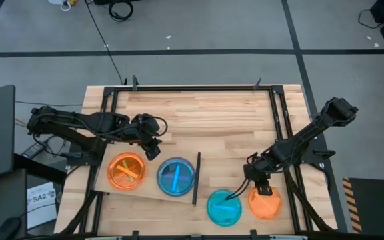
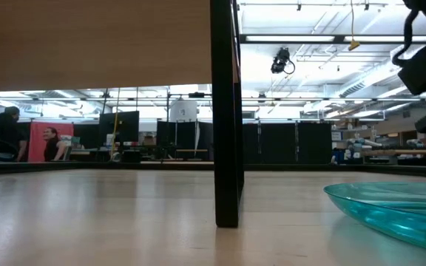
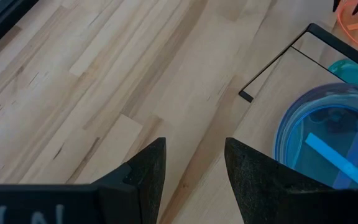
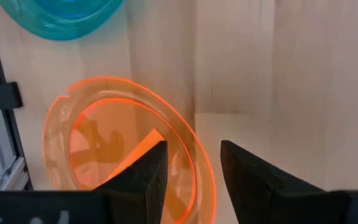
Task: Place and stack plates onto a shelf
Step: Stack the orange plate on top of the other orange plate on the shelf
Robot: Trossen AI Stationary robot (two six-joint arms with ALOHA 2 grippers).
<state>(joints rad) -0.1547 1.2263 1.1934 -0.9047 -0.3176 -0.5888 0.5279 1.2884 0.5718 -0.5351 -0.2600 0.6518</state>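
Orange plate (image 4: pixel 126 168) on the tabletop (image 1: pixel 212 127), its rim between the right gripper's (image 4: pixel 191 163) narrow fingers; whether they pinch it, I cannot tell. Left gripper (image 1: pixel 153 148) hovers parted beside the shelf (image 1: pixel 149 190), two plates there.

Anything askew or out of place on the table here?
Yes: the shelf lies skewed, its edges not parallel with the table's. It holds an orange plate and a blue plate; a teal plate and another orange plate sit off it.
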